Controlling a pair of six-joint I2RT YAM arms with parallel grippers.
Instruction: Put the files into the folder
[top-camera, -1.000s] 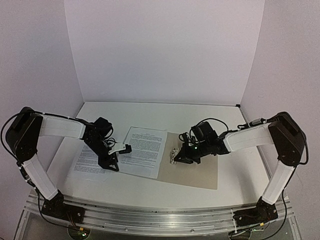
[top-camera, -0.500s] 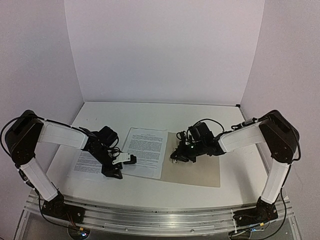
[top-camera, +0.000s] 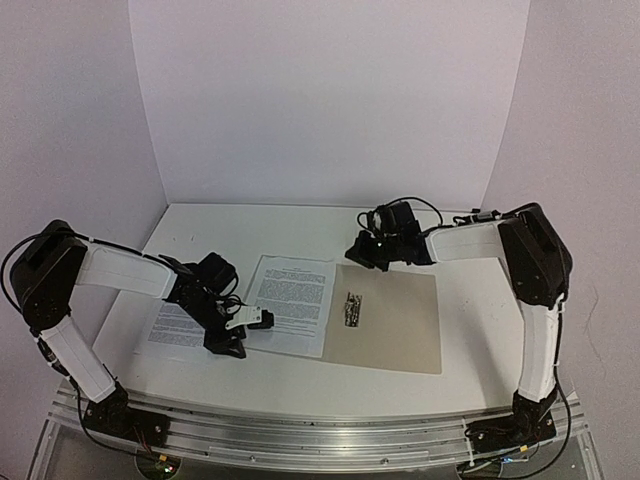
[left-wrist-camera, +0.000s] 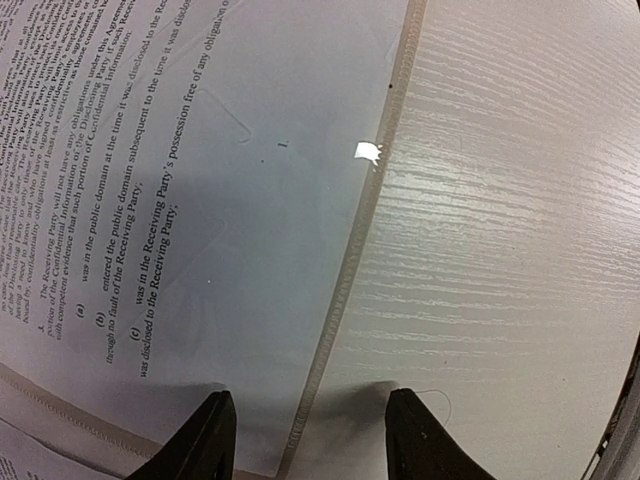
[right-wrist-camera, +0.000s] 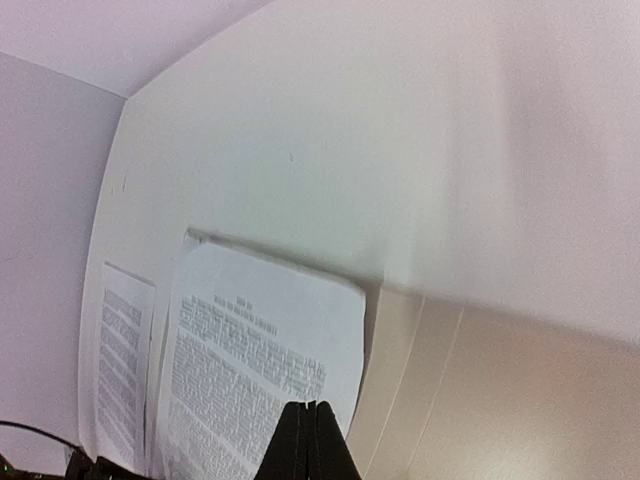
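Low, the left gripper (left-wrist-camera: 308, 405), jaws parted, straddles a thin printed sheet (left-wrist-camera: 200, 200) at its straight edge on the wood-grain table (left-wrist-camera: 500, 250); the right gripper (right-wrist-camera: 310, 412), pinched together, overlooks the flat tan folder (right-wrist-camera: 500, 400).

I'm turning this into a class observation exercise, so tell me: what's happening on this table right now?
Two robot arms are filing papers. The beige folder lies open on the table, its metal clip showing by the spine. One printed sheet rests on its left half; a second sheet lies on the table further left. The left tool, jaws open, sits low at the printed sheet's near edge, gripping nothing. The right tool is shut and empty, near the folder's far edge.
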